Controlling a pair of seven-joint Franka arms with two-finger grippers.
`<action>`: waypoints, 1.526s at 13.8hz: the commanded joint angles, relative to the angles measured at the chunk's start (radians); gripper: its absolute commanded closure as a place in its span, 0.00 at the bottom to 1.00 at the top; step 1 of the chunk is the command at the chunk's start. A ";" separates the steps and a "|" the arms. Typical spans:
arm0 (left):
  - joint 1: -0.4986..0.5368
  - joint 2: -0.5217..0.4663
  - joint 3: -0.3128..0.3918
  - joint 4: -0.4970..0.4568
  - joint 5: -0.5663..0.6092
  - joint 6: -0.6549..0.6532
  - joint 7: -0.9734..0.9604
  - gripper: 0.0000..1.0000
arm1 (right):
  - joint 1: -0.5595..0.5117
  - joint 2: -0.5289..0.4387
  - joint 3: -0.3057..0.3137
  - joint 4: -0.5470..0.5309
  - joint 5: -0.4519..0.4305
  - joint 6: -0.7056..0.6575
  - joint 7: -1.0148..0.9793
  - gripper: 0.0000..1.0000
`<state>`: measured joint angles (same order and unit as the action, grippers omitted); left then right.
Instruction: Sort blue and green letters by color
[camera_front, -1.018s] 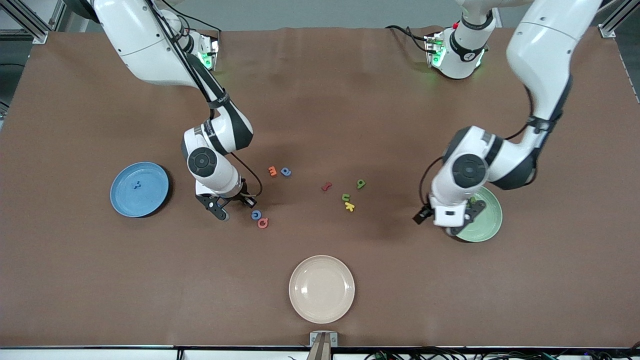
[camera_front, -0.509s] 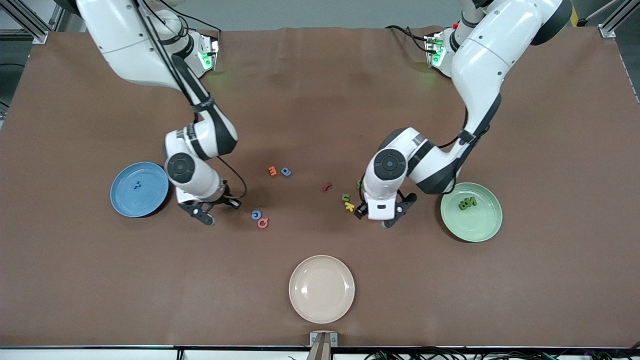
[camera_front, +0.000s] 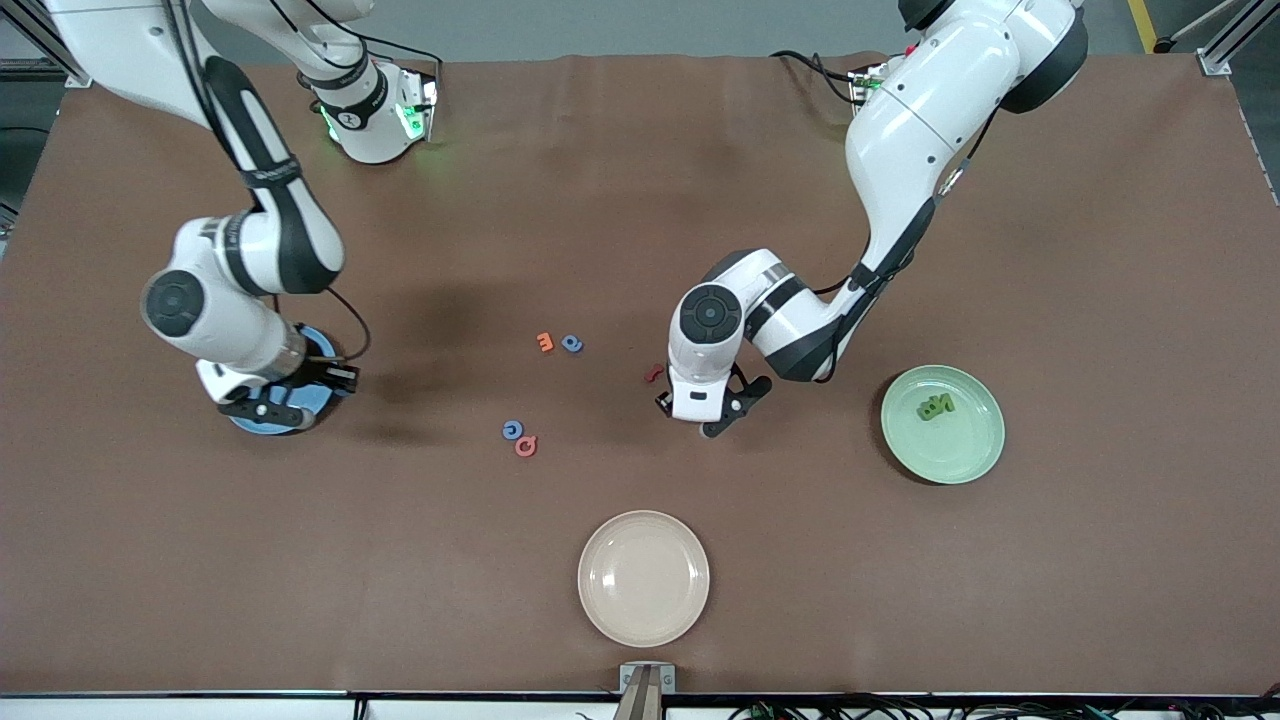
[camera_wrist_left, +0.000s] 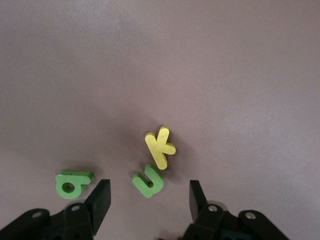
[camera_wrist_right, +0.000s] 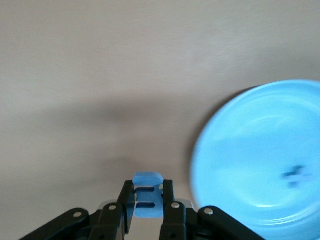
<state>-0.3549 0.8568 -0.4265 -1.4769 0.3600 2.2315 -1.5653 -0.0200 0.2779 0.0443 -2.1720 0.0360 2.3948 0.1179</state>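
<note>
The sorting was about half done: green letters (camera_front: 935, 407) lay in the green plate (camera_front: 975, 455) and one blue letter (camera_wrist_right: 295, 174) in the blue plate (camera_wrist_right: 240, 165), the right pincer (camera_wrist_right: 147, 202) held a blue letter (camera_wrist_right: 148, 187) tight beside that plate, and the left pincer (camera_wrist_left: 148, 200) stood wide around a green letter (camera_wrist_left: 148, 181) on the worktop (camera_front: 640, 200).

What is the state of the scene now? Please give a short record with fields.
right gripper: shut on a blue letter, beside the blue plate
left gripper: fingers open, over the green letter u
green plate: holds green letters
still on table: blue letters

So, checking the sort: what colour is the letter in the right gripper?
Blue letter, clearest in the right wrist view.
</note>
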 joint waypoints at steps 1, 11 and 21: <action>-0.007 0.031 0.006 0.032 0.001 -0.016 -0.012 0.31 | -0.086 -0.026 0.019 -0.054 -0.001 0.017 -0.176 0.92; -0.012 0.056 0.006 0.033 -0.006 -0.016 -0.016 0.70 | -0.161 0.092 0.020 -0.060 -0.033 0.136 -0.393 0.89; 0.055 -0.083 -0.003 0.038 -0.006 -0.074 -0.001 1.00 | -0.121 0.064 0.023 -0.042 -0.033 0.074 -0.257 0.03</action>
<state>-0.3356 0.8487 -0.4247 -1.4241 0.3599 2.2198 -1.5693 -0.1558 0.3846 0.0548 -2.2136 0.0164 2.5165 -0.2307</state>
